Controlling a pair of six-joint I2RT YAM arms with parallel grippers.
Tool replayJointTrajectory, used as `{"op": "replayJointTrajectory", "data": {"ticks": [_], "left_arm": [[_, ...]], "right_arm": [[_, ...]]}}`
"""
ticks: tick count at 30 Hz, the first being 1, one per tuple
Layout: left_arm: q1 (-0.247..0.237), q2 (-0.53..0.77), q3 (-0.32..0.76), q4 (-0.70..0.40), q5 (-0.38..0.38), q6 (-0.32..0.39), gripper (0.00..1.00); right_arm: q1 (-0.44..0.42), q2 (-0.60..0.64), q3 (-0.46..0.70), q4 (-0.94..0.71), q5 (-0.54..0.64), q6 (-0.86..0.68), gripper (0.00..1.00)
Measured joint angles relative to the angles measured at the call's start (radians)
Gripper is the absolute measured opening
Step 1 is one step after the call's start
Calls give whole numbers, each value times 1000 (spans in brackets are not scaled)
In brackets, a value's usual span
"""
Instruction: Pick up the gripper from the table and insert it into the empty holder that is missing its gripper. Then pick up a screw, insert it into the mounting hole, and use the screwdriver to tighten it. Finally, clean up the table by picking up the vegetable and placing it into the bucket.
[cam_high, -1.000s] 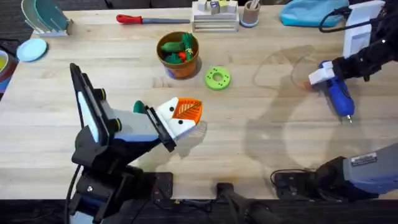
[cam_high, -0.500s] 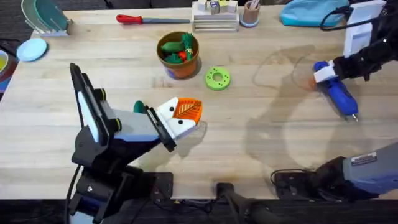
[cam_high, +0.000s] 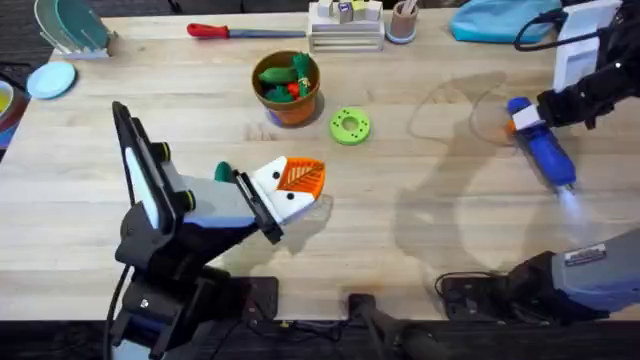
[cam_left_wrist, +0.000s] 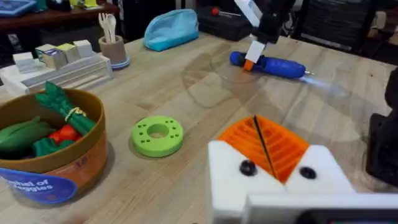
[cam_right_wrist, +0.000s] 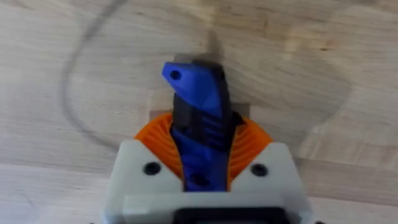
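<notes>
— What do the arms look like?
— Black links with pale grey-blue housings; black cables loop by the right arm (cam_high: 590, 95), and a white label sits on its base.
— And the ends?
— The left gripper (cam_high: 292, 190) has white angular finger blocks with orange ribbed pads and small dark screws; the right gripper (cam_right_wrist: 204, 163) has the same

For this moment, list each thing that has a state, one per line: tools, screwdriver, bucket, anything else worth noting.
left tool: shut, orange pads together, holding nothing, above the table.
right tool: shut on the screwdriver.
screwdriver: gripped near its rear end, tip pointing toward the robot's side of the table.
bucket: upright, toy vegetables inside.
green disc: lying flat beside the bucket.
red-handled tool: lying flat at the table's far edge.
</notes>
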Motion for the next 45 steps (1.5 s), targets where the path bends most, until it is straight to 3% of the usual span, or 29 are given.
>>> {"op": "replayJointTrajectory", "data": {"ticks": [3,5,23,28,39,45], "left_arm": [[0,0,0,0,0,0,8],[0,0,0,0,0,0,8],[0,0,0,0,0,0,8],[0,0,0,0,0,0,8],[0,0,0,0,0,0,8],[0,0,0,0,0,0,8]], "right_arm": [[0,4,2,11,8,-1,138],[0,5,4,12,11,-1,99],[0,-39,-10,-35,12,0,98],[0,-148,-13,-27,12,32,98],[1,-480,-13,47,-43,313,98],[65,-706,-67,135,-73,468,98]]}}
